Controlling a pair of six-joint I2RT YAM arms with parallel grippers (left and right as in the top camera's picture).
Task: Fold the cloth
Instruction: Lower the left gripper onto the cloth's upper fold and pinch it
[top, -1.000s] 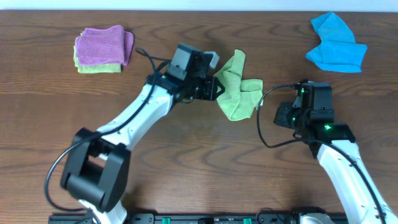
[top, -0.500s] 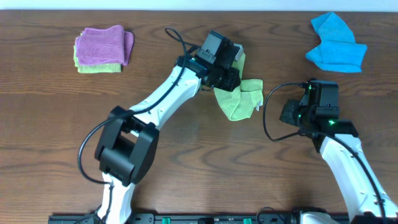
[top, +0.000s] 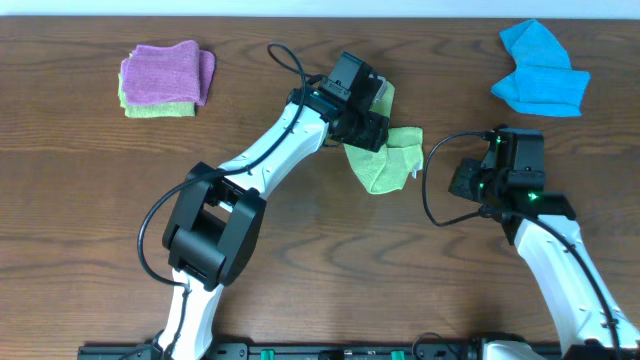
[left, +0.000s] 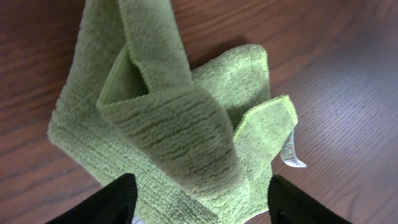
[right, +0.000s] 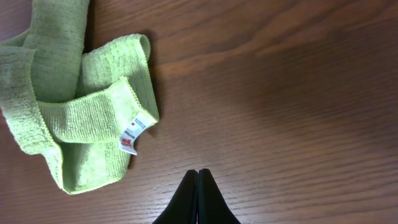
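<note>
Cloth (top: 398, 152) is lying rumpled near the middle of the table (top: 300, 250) in the overhead view, with flaps doubling over one another at odd angles and no clean edge-to-edge fold showing. I judge the folding as barely begun: it is looking in need of spreading flat before any proper fold. The left gripper (top: 366, 126) is hanging right over the cloth's upper left part, while the right gripper (top: 455, 184) is waiting just beside its right edge, apart from it. Counting from above, one purple cloth (top: 165, 70) is sitting on one yellow-green cloth (top: 160, 108) at the far left, and one blue cloth (top: 540, 70) is lying at the far right. With the task's own piece that is making four cloths, plus two arms. In the left wrist view, the two fingers (left: 109, 202) are standing wide apart and pinching nothing. The cloth is bunching in a raised ridge between and ahead of them, and its one white tag (left: 291, 155) is sticking out at the right corner. In the right wrist view, the fingers (right: 189, 202) are pressing together with nothing between them, and the cloth is resting on bare wood toward the upper left, well clear of the tips.
</note>
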